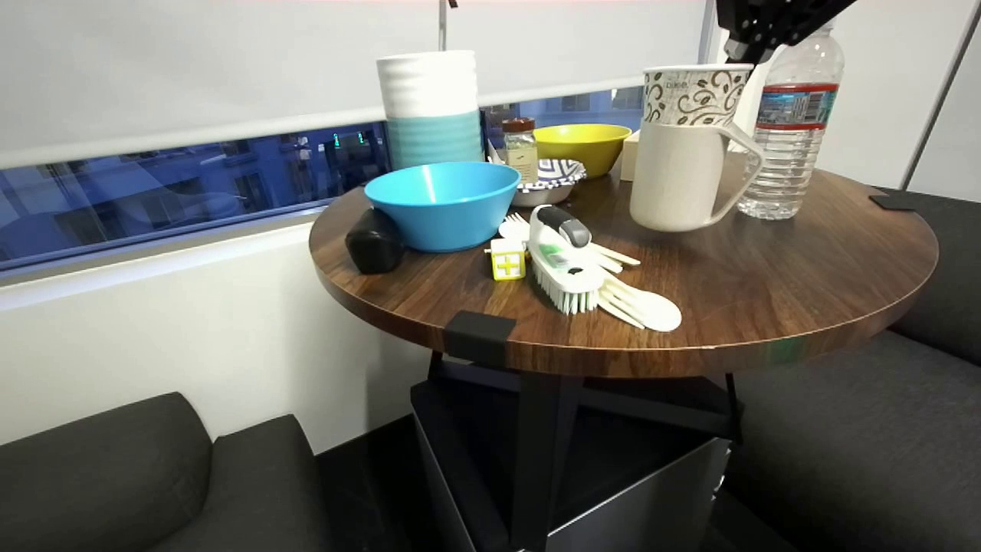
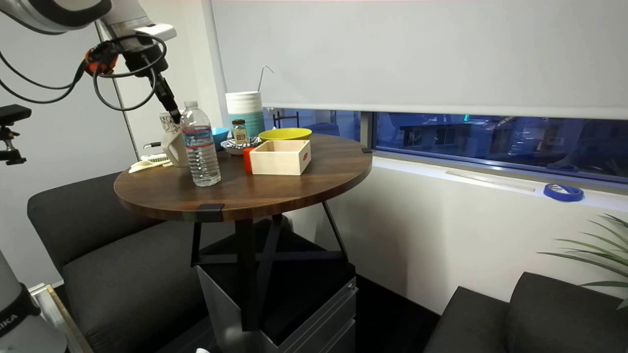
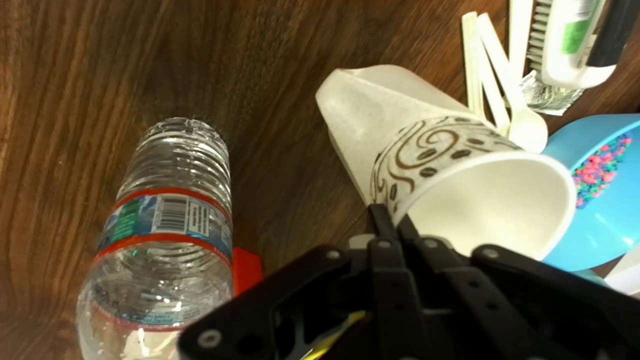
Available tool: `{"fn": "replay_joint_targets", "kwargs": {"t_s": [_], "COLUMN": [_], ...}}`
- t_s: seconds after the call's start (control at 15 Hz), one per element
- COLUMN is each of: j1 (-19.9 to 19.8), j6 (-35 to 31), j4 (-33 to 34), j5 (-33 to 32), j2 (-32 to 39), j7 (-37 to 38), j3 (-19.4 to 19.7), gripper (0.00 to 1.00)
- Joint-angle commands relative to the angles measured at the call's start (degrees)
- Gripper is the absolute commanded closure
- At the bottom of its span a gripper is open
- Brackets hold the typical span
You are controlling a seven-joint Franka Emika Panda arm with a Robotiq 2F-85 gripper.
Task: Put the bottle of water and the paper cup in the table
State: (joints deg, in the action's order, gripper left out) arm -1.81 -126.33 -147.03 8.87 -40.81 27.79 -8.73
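Observation:
The paper cup [image 1: 693,96], white with brown swirls, sits inside the cream jug [image 1: 674,180], its upper part showing. In the wrist view my gripper [image 3: 393,217] is shut on the cup's rim [image 3: 432,150], one finger inside, one outside. The gripper also shows in both exterior views [image 1: 749,55] [image 2: 176,116]. The jug leans slightly; I cannot tell whether it touches the table. The clear bottle of water [image 1: 789,146] stands upright on the round brown table [image 1: 812,299], beside the jug. It also shows in the wrist view [image 3: 167,210] and an exterior view [image 2: 202,159].
A blue bowl [image 1: 444,207], a white brush [image 1: 563,264], pale cutlery [image 1: 651,308] and a yellow-white cube [image 1: 507,259] lie on the table. A wooden box [image 2: 279,159], a yellow bowl [image 2: 289,134], a spice jar [image 2: 239,131] and a white-teal vase [image 2: 245,105] stand beyond.

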Motion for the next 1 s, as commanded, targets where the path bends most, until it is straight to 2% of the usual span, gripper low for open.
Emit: {"fn": "replay_joint_targets", "kwargs": {"t_s": [0.0, 0.13, 0.2, 0.33, 0.4, 0.47, 0.53, 0.67, 0.73, 0.93], "j1": [-0.80, -0.58, 0.63, -1.03, 1.22, -2.45, -0.14, -3.15, -1.20, -1.95], "j6": [-0.16, 0.29, 0.25, -0.04, 0.73, -0.01, 0.74, -0.01, 0.66, 0.36], "j4": [-0.17, -0.13, -0.04, -0.39, 0.03, -0.60, -0.19, -0.68, -0.26, -0.40], "j5": [-0.89, -0.60, 1.59, -0.72, 3.09, -2.80, 0.85, -4.21, -1.50, -2.44], "j2": [-0.71, -0.64, -0.54, -0.79, -0.53, -0.92, -0.66, -1.12, -0.79, -0.84], "j7": [0.09, 0.08, -0.46, 1.04, -0.47, 1.49, 0.46, 2.07, 0.91, 1.25], "j3": [-0.76, -0.70, 0.30, -1.14, 1.05, -2.05, -0.02, -2.51, -0.91, -1.17], "gripper": [0.99, 0.99, 0.99, 0.99, 0.99, 0.99, 0.99, 0.99, 0.99, 0.99]}}
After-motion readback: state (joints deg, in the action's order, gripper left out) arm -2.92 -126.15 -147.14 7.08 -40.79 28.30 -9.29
